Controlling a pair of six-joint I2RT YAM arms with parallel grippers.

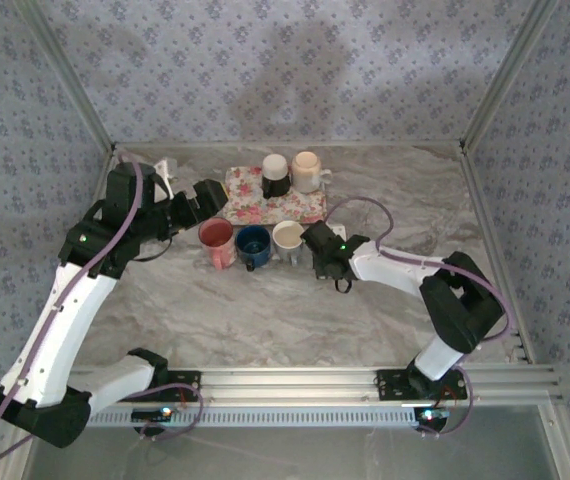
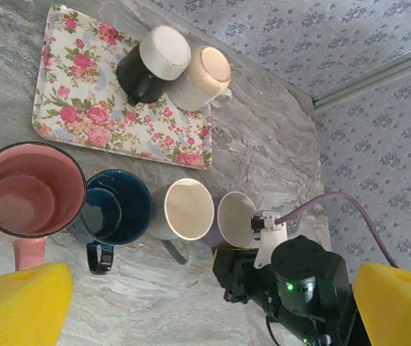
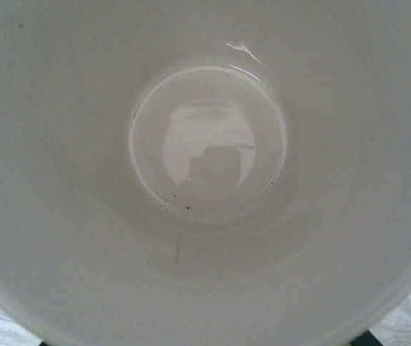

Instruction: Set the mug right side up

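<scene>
My right gripper [image 1: 315, 245] is shut on the mug [image 2: 236, 218], a pale lavender one with a white inside, at the right end of a row of mugs on the marble table. Its mouth faces upward. In the right wrist view I look straight down into the mug's glossy white bottom [image 3: 207, 144]. My left gripper [image 1: 210, 195] hovers open above the row's left end, its yellow pads [image 2: 21, 303] spread wide with nothing between them.
A pink mug [image 2: 29, 189], a blue mug [image 2: 115, 207] and a grey-white mug [image 2: 185, 209] stand upright in the row. Behind them a floral tray [image 2: 83, 108] carries a black mug [image 2: 151, 61] and a cream mug [image 2: 204, 76], both upside down. Patterned walls enclose the table.
</scene>
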